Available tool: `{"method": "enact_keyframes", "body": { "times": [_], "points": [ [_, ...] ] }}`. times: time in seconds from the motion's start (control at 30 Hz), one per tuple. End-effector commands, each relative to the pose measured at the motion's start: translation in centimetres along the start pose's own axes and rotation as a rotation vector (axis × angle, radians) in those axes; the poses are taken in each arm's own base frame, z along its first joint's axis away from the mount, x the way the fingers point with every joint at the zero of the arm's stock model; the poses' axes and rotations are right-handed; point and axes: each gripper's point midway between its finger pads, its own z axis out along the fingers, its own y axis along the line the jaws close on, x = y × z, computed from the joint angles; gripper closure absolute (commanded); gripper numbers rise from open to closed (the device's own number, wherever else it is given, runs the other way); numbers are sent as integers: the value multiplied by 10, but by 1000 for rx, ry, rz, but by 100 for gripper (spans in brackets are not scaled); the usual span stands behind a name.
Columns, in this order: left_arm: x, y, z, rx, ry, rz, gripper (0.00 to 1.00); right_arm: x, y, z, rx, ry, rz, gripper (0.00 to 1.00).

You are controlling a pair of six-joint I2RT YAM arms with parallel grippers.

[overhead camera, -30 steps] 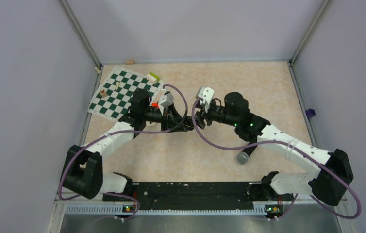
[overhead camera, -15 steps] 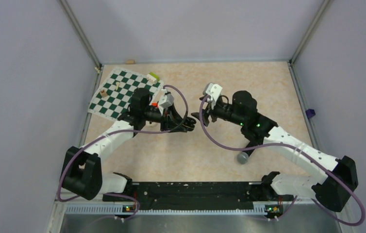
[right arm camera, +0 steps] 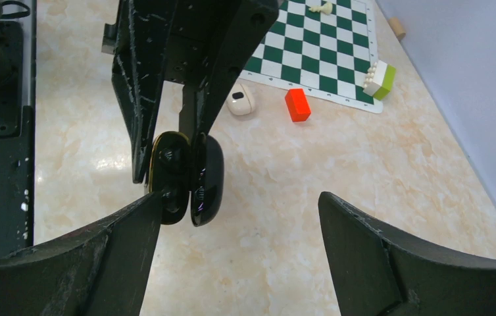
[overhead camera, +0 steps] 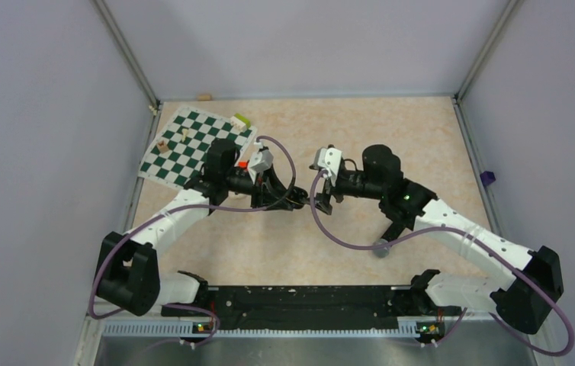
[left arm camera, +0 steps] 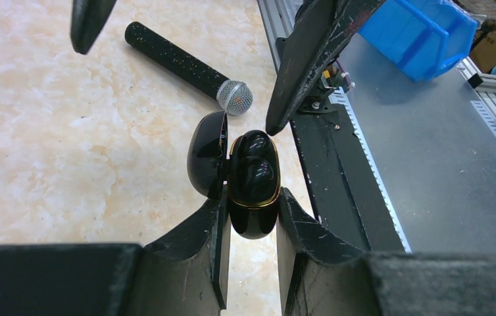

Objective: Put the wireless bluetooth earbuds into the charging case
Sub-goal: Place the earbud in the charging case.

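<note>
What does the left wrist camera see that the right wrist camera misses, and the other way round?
Left wrist only: a long black microphone with a grey mesh head and a blue plastic bin. Right wrist only: a green-and-white chessboard mat, a small orange-red block, a cream-white round object. Both: the glossy black pill-shaped charging case, lid open, clamped by the left gripper, with the right gripper open nearby.
</note>
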Motion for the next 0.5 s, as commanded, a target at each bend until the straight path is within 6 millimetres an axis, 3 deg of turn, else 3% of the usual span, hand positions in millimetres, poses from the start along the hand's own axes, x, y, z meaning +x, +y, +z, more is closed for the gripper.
{"method": "enact_keyframes", "body": {
  "times": [0.0,0.2,0.47],
  "points": [
    [-22,-8,0,32,-21,101,100,-3,9,-8,-63,-11,-63,13],
    [-22,-9,0,31,-20,100,100,-1,5,-3,-40,-15,-47,13],
    [-20,-9,1,34,-17,102,100,0,-39,-3,216,-28,-7,13]
  ]
}}
